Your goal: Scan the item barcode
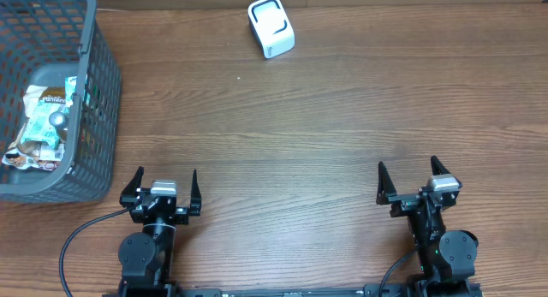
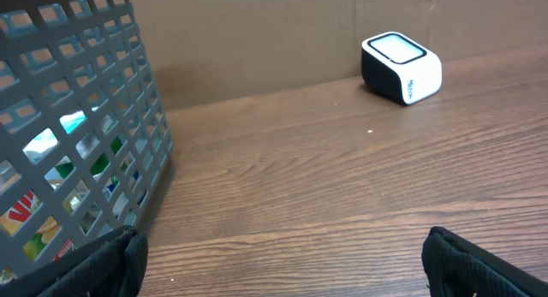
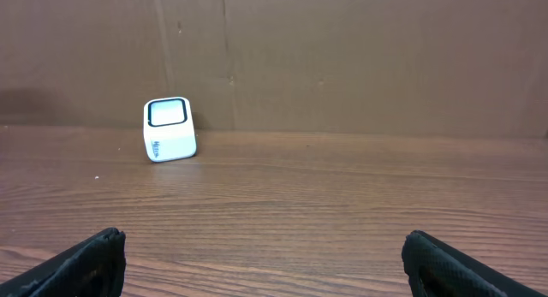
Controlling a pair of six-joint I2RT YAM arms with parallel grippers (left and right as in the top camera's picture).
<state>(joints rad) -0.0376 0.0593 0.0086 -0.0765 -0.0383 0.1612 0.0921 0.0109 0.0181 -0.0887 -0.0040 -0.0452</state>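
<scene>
Overhead view showed both arms parked at the near edge of the tabletop (image 1: 308, 126), and no step of the task was yet done. The left gripper (image 1: 167, 174) stood with its jaws spread wide and nothing between them. The right gripper (image 1: 408, 165) was the same, wide apart and empty.

The items to scan, some snack packets (image 1: 38, 130), lay inside the grey basket (image 1: 103, 92) at the left edge of the tabletop, reaching to the far left corner. Which packet carried a readable barcode could not be told. The white scanner (image 1: 271, 27) sat near the far edge, about the middle, well apart from both grippers. In the left wrist view its window faced upward.

The step in hand was probably the first one: to reach for an item. The next move seemed to call for the left arm, being nearer, to go over the basket wall and down into it, and to pinch one packet without catching the mesh.
</scene>
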